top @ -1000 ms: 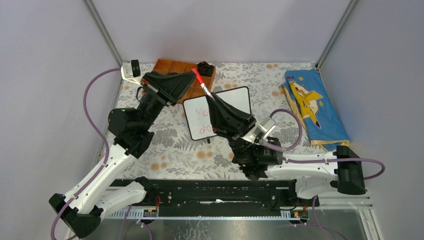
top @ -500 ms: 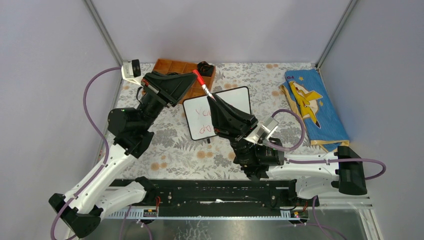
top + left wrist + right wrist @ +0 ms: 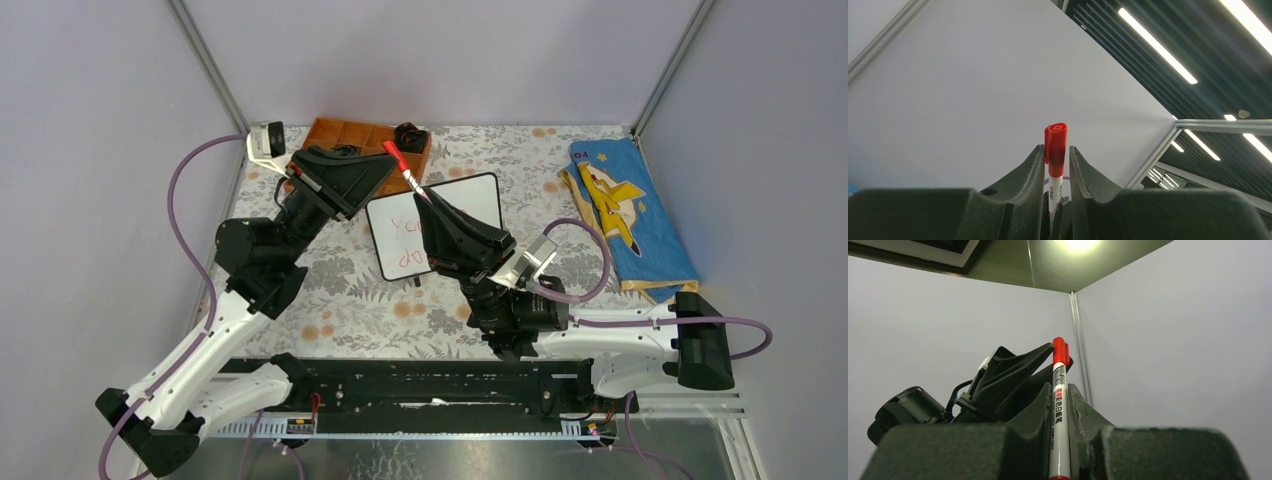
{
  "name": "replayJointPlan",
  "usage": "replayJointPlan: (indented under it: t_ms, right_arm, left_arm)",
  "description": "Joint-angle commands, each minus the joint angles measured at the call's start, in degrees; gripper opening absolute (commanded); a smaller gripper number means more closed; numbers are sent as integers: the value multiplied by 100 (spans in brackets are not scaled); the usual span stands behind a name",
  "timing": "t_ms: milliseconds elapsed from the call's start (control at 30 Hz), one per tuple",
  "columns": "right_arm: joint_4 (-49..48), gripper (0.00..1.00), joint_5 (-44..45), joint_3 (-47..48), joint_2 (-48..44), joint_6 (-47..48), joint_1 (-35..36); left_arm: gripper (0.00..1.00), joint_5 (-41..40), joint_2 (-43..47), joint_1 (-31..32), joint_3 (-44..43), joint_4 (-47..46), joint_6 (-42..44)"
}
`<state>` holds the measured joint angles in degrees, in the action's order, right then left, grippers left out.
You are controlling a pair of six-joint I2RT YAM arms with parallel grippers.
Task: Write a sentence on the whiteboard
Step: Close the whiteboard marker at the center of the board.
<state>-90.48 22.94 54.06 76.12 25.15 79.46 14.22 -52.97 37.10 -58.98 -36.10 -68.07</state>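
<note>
Altogether one whiteboard [image 3: 472,196], one red marker [image 3: 405,170], two written lines [image 3: 402,227]

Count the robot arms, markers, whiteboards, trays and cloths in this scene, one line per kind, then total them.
Robot arms: 2
Marker: 1
Whiteboard: 1
Orange tray: 1
Blue cloth: 1
Total: 6

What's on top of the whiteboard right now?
Red handwriting in two lines shows on the left of the whiteboard. The right gripper, shut on a marker, covers the middle, so any further words are hidden.
</note>
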Motion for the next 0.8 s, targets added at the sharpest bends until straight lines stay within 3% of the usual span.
replayJointPlan:
  t_ms: [0, 133, 500, 767]
  right_arm:
    - [-308, 0, -35, 39, -171, -6, 17]
    - [-283, 0, -35, 19, -192, -10, 17]
    - [-85, 0, -114, -109, -379, -118, 17]
    - [277, 0, -237, -175, -523, -227, 13]
  left_arm:
    - [31, 120, 140, 42, 57, 43, 169]
    - [39, 40, 194, 41, 104, 41, 189]
    - [74, -24, 166, 38, 1, 90, 301]
    - [76, -84, 33, 40, -185, 103, 387]
